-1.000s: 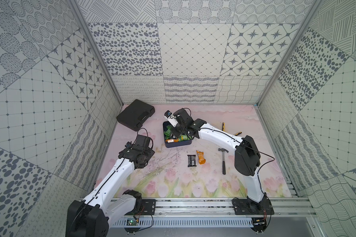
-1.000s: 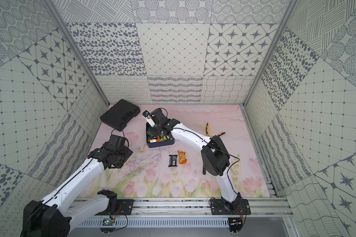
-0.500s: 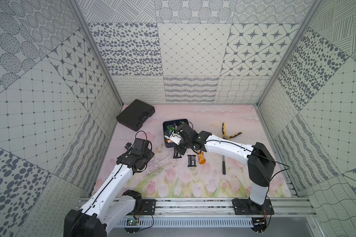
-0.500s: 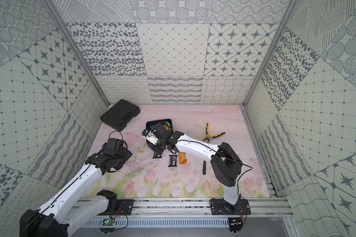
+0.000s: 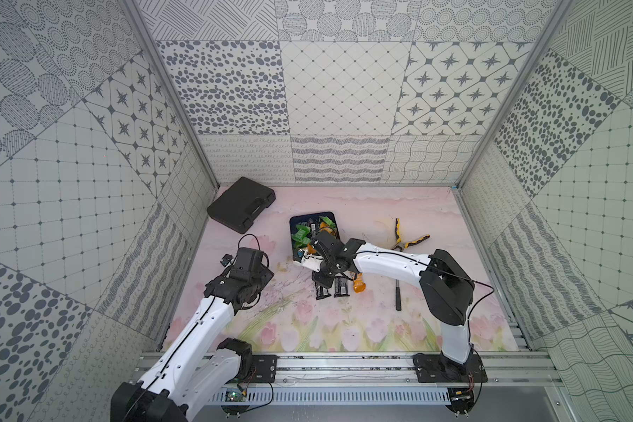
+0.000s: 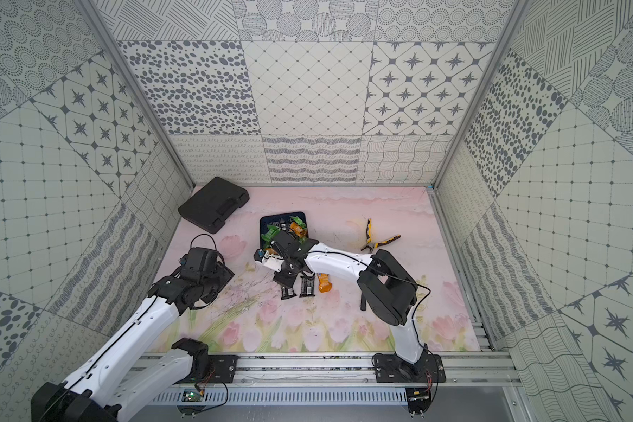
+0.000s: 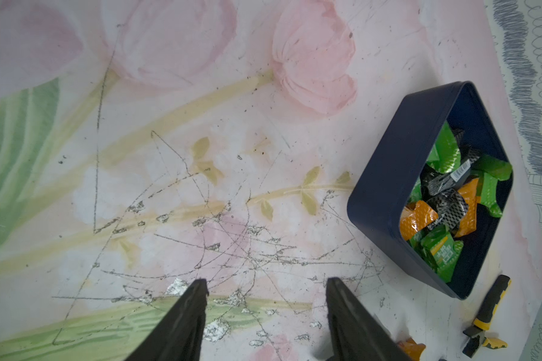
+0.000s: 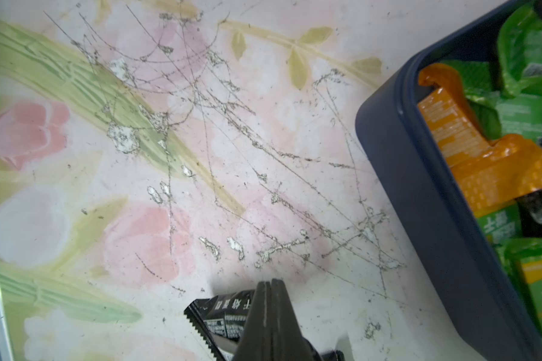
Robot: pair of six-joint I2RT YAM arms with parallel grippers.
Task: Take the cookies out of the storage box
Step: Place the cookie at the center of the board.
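The navy storage box (image 5: 313, 213) sits mid-table and holds several green, orange and black cookies (image 5: 302, 232); the left wrist view shows them as a pile (image 7: 445, 200) behind the box wall (image 7: 385, 187). Just in front of the box, my right gripper (image 5: 320, 283) is low over the mat. Its jaws (image 8: 270, 283) are pressed together on a black cookie packet (image 8: 222, 315). A second black packet (image 5: 341, 291) and an orange one (image 5: 359, 286) lie on the mat beside it. My left gripper (image 7: 266, 284) is open and empty above bare mat, left of the box.
A black plastic case (image 5: 240, 208) lies at the back left. Yellow-handled pliers (image 5: 404, 237) rest right of the box, and a hammer (image 5: 398, 297) is partly hidden under my right arm. Patterned walls close in the mat on three sides.
My right gripper came out of the box and moved toward the front with the black packet, down to the mat beside the other two packets. The left arm shifted only slightly.
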